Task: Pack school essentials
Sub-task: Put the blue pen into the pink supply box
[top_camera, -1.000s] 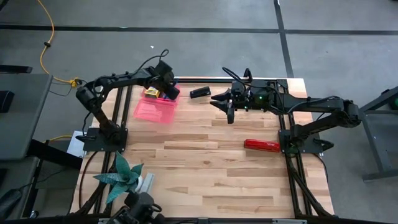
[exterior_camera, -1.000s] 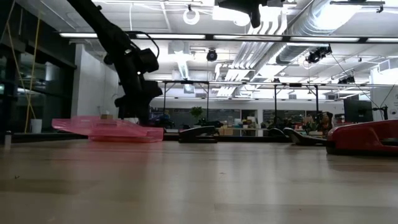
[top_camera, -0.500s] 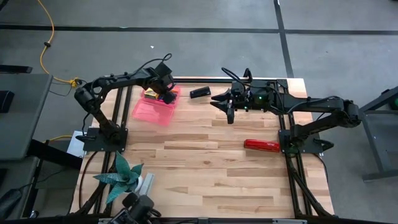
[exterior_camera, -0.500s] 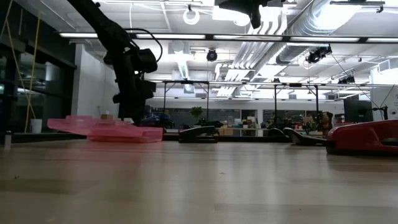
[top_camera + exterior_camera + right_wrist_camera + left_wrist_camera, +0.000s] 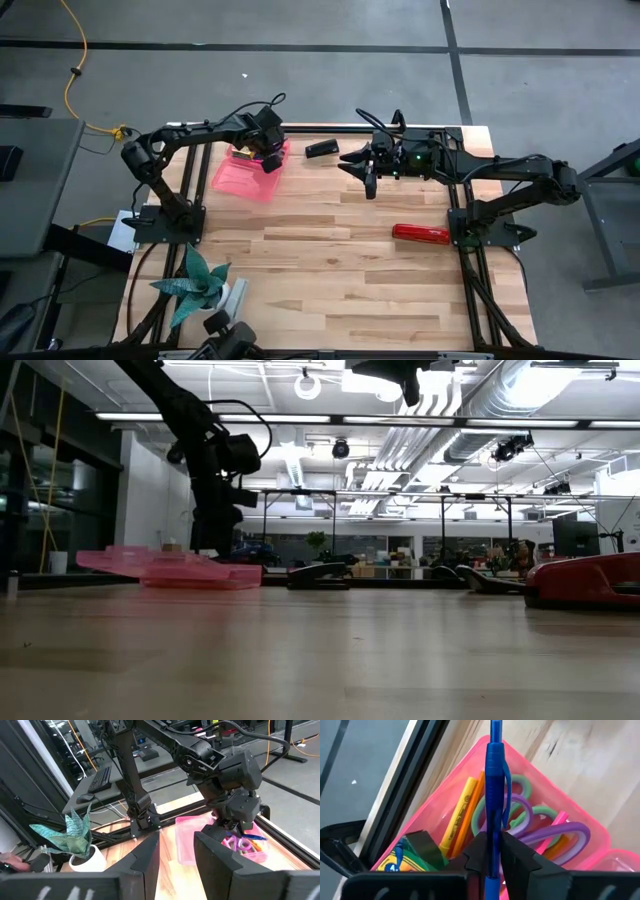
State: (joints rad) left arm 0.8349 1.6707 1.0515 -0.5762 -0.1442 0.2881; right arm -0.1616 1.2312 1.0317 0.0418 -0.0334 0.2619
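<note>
An open pink pencil case (image 5: 245, 175) lies at the table's far left. The left wrist view shows green-handled scissors (image 5: 520, 787), purple-handled scissors (image 5: 570, 832), a yellow pencil (image 5: 459, 812), an orange pencil (image 5: 469, 815) and a yellow-green crayon box (image 5: 402, 857) inside it. My left gripper (image 5: 266, 142) hangs over the case's far end, shut on a blue pen (image 5: 495, 780). My right gripper (image 5: 370, 180) waits open above the table's far middle, touching nothing. My left gripper pinches the blue pen's barrel (image 5: 493, 847) between its two fingers, coming from above and pointing down. The pen lies along the fingers and sticks out past their tips toward the case. Whether its far end touches anything in the case, I cannot tell.
A small black item (image 5: 321, 148) lies on the far edge between the arms. A long red bar (image 5: 421, 234) rests near the right arm's base. A potted plant (image 5: 195, 285) stands at the near left. Bare wood fills the middle and near side.
My left gripper has tipped from a slant to nearly straight down over the pink case and shifted slightly toward the table's near side, staying shut on the pen. The right arm has kept still.
</note>
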